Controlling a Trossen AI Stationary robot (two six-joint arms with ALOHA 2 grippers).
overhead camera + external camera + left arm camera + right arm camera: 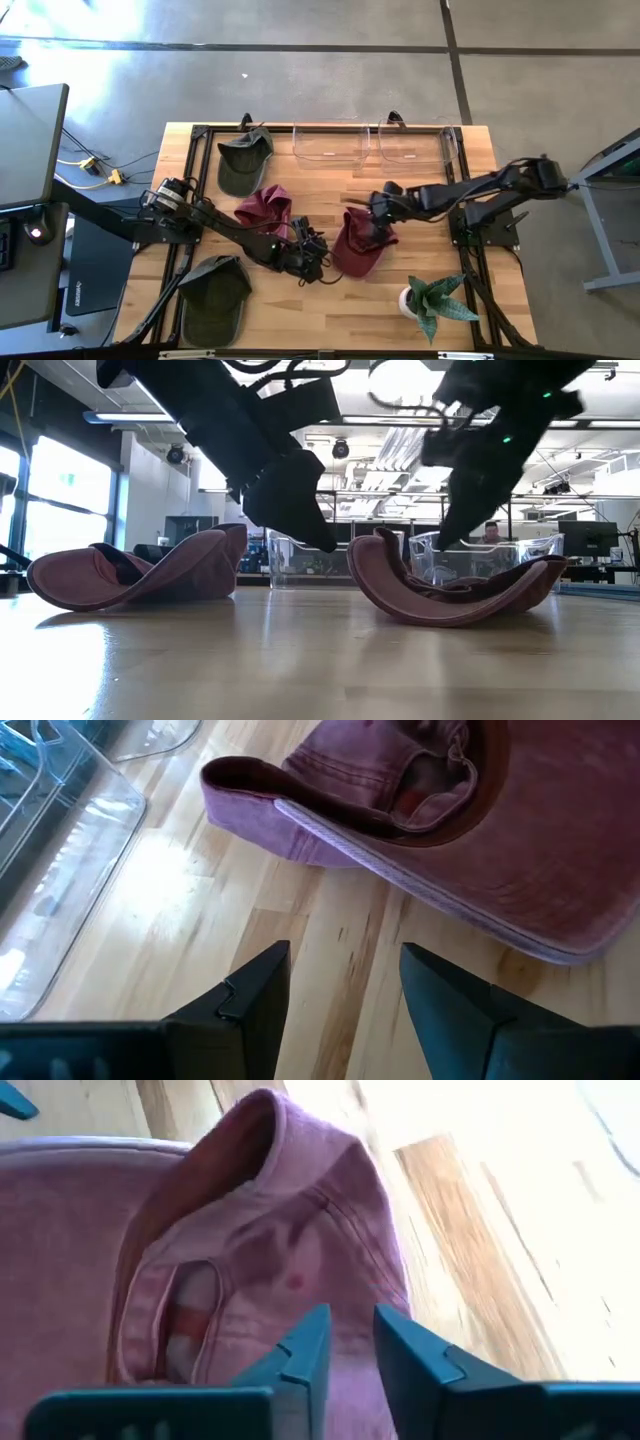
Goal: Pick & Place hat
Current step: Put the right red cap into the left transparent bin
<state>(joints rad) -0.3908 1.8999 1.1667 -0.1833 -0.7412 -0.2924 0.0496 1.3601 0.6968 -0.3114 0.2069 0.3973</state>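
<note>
The left gripper (318, 262) hangs with fingers apart and empty just left of the upturned maroon cloth cap (358, 248) at mid-table. Farther back, the right gripper (374, 228) sits over the cap's crown, fingers narrowly parted, pinch unclear.

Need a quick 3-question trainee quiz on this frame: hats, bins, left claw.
1. How many hats lie on the table?
2. True or false: a hat is already in a bin.
3. The left claw is: A) open over bare wood beside a maroon hat; B) shut on a green hat; C) inside a bin.
Key: 1) Four: two green hats, two maroon, the second at. 2) False. 3) A.
</note>
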